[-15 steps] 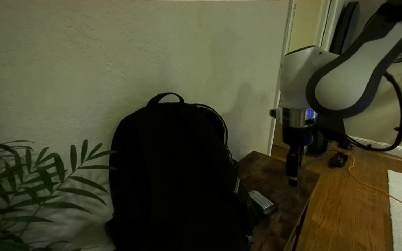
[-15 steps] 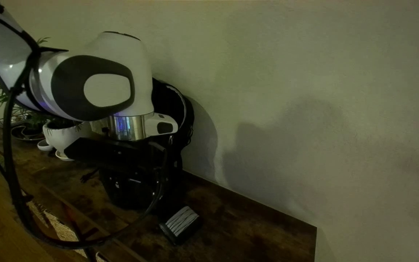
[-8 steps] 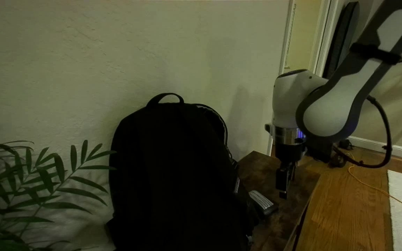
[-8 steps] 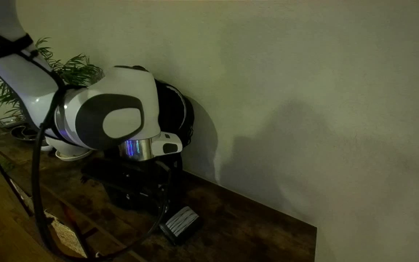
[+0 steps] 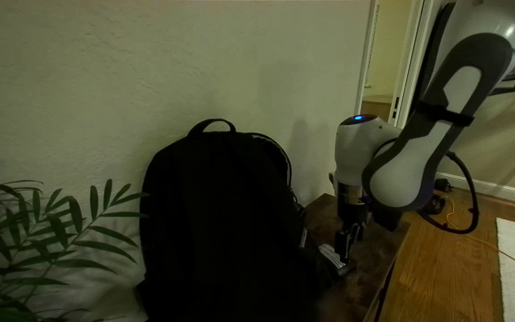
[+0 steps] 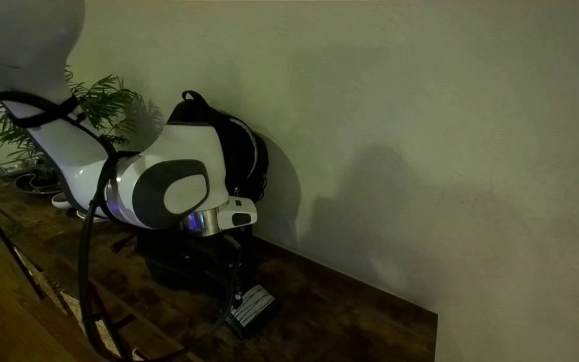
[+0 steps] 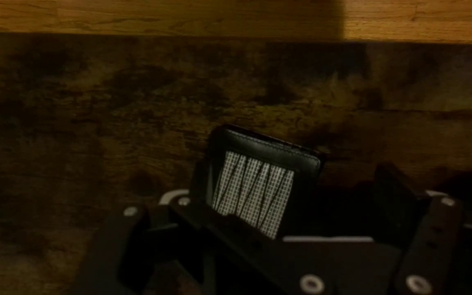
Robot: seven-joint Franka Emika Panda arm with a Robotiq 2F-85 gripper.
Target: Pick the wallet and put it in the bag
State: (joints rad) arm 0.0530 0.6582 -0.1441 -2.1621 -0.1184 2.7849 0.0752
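The wallet point(image 5: 330, 253) is black with a grey-white striped patch and lies on the dark wooden table beside the bag. It also shows in an exterior view point(image 6: 253, 304) and in the wrist view point(image 7: 256, 188). My gripper point(image 7: 297, 182) is open. In the wrist view the wallet shows between its fingers, close to the left one, its lower part hidden by the gripper. In an exterior view the gripper point(image 5: 348, 255) shows at the wallet's edge; contact cannot be told. The bag point(image 5: 226, 223) is a black backpack standing upright against the wall, its side zipper partly open.
The wooden table point(image 6: 350, 327) runs along the wall, with its edge above the wood floor point(image 7: 219, 16). A plant point(image 5: 56, 237) stands beyond the bag. A small white bowl point(image 6: 61, 201) and a dark dish point(image 6: 35, 184) stand farther along. A cable hangs from the arm.
The arm has moved down and, in an exterior view, leftward, bringing the gripper from higher above the table toward the wallet. The wallet and bag have not moved.
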